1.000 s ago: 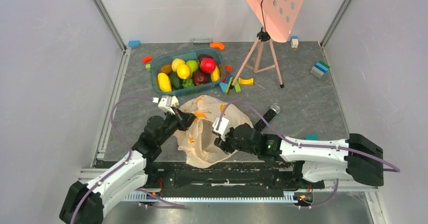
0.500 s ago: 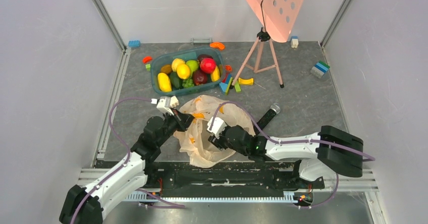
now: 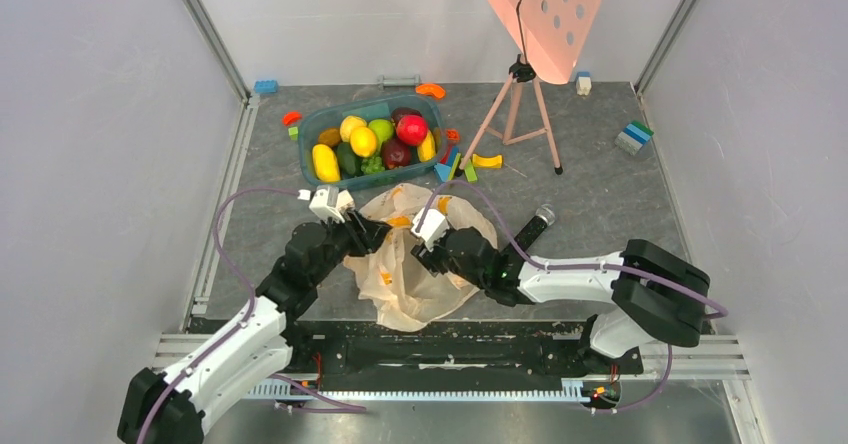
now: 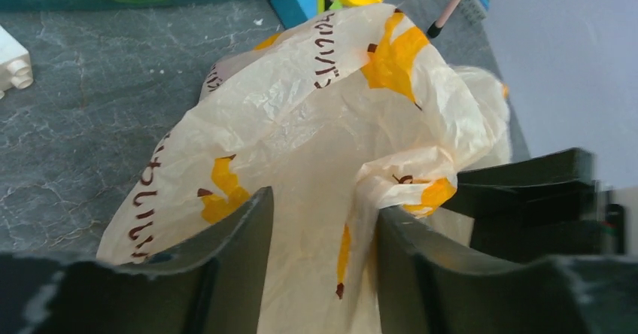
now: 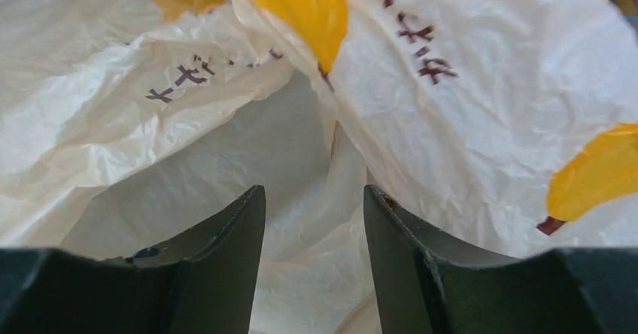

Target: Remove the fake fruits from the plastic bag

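- right gripper (image 3: 436, 251) has pushed forward over the plastic bag (image 3: 405, 274) in the last second; fingers (image 5: 226, 251) parted, film between, not clamped
- left gripper (image 3: 362, 234) parted at the bag's left edge
- fake fruits (image 3: 378, 142) in teal tub (image 3: 312, 124); bag stands open, likely empty

A teal tub (image 3: 312, 130) sits at upper centre-left on the grey counter (image 3: 600, 204). A pink perforated panel (image 3: 540, 9) on a tripod (image 3: 520, 114) stands to its right. Toy blocks are scattered about: blue (image 3: 265, 86) at upper left, orange (image 3: 431, 90) behind the tub, yellow curved (image 3: 487, 160) beside the tripod, a striped stack (image 3: 633, 136) at right, and white (image 3: 583, 84) near the back wall. A black microphone (image 3: 535, 224) lies centre-right.
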Robot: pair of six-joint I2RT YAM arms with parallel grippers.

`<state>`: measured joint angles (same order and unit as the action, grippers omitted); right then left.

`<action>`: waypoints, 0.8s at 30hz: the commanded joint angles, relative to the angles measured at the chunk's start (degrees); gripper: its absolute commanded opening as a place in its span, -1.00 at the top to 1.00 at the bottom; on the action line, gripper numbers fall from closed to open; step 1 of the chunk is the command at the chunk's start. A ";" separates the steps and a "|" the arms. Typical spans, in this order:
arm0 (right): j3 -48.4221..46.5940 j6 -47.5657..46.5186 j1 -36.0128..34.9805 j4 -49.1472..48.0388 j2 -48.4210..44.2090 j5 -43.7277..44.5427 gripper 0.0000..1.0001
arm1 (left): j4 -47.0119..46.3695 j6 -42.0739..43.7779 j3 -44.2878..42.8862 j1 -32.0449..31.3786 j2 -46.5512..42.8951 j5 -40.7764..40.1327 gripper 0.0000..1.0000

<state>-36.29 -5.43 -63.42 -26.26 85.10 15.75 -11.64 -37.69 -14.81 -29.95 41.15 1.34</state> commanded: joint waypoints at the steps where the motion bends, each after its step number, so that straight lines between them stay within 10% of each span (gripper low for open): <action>1: -1.47 0.66 1.37 -2.78 -0.72 -3.75 -0.08 | 6.22 1.78 -6.08 0.24 -4.46 -2.44 -0.25; 14: -0.25 2.02 6.24 -5.03 -2.31 -11.01 -0.09 | 15.44 5.56 -20.98 0.23 -1.67 -5.66 -0.47; 24: -2.59 0.43 8.26 -4.73 1.51 -13.89 -0.09 | 6.21 5.22 -32.56 3.25 30.28 -0.08 -0.35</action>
<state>-36.29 -4.08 -55.92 -28.86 84.71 4.01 -1.56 -34.39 -41.47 -28.01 61.32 -1.96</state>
